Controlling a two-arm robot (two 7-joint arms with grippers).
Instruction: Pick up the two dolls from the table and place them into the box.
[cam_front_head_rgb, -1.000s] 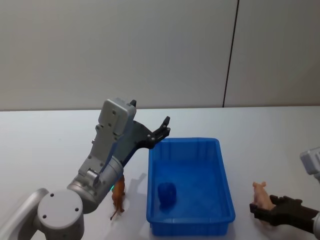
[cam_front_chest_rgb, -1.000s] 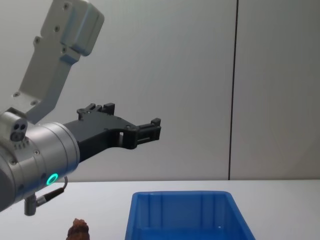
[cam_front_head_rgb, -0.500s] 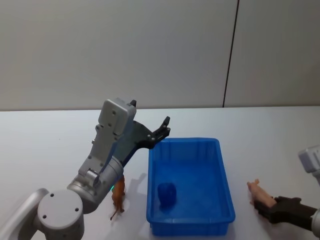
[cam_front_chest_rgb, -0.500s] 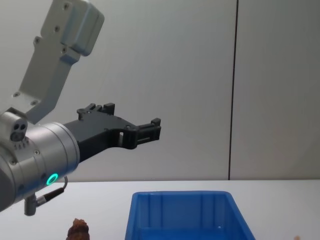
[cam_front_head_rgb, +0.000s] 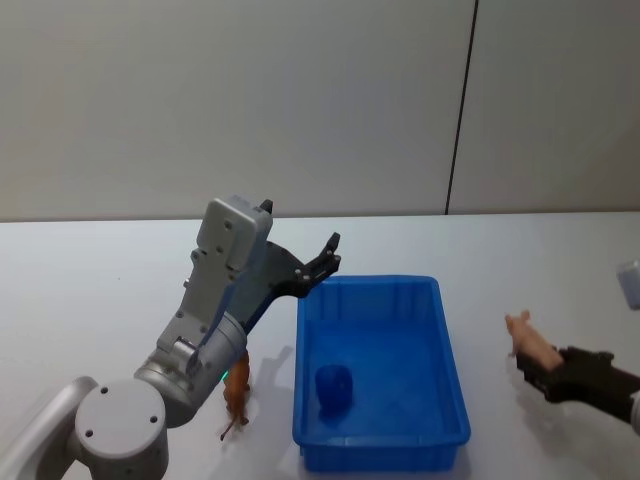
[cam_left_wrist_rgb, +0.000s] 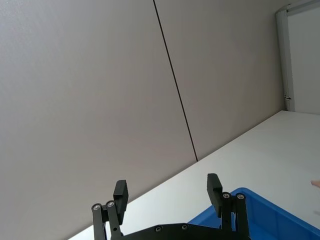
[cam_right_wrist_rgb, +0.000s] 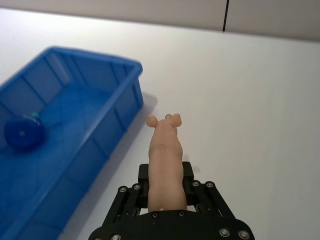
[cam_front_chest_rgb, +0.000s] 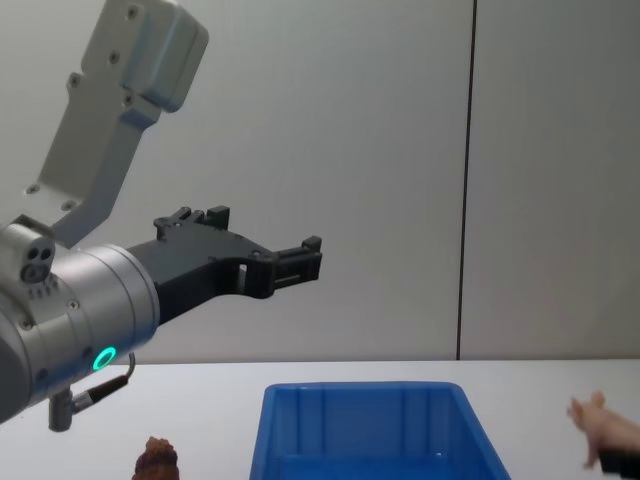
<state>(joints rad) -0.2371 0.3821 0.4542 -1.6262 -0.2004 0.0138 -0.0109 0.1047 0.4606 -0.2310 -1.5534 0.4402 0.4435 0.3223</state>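
The right gripper (cam_right_wrist_rgb: 165, 186) pinched the small pale peach-pink toy doll (cam_right_wrist_rgb: 164, 145) above the plain white tabletop (cam_right_wrist_rgb: 240, 90), beside the rectangular bright blue plastic bin (cam_right_wrist_rgb: 131, 90), seemingly to carry it in. The reddish-brown, rough-textured doll (cam_front_head_rgb: 236, 398) waited left of the bin. Beyond, the left gripper (cam_left_wrist_rgb: 167, 192) hovered, jaws spread, apparently idle.

Small dark-blue round object (cam_front_head_rgb: 334, 388), lower centre of the head view. In the right wrist view it sits at the left edge (cam_right_wrist_rgb: 22, 133), flat round face up, with a tiny teal fleck at its rim.

Background: plain grey-beige wall (cam_front_head_rgb: 230, 100). One thin dark vertical seam (cam_front_head_rgb: 460, 110), right of centre; the chest view shows it likewise (cam_front_chest_rgb: 467, 180).

White door frame (cam_left_wrist_rgb: 281, 55), upper right of the left wrist view.
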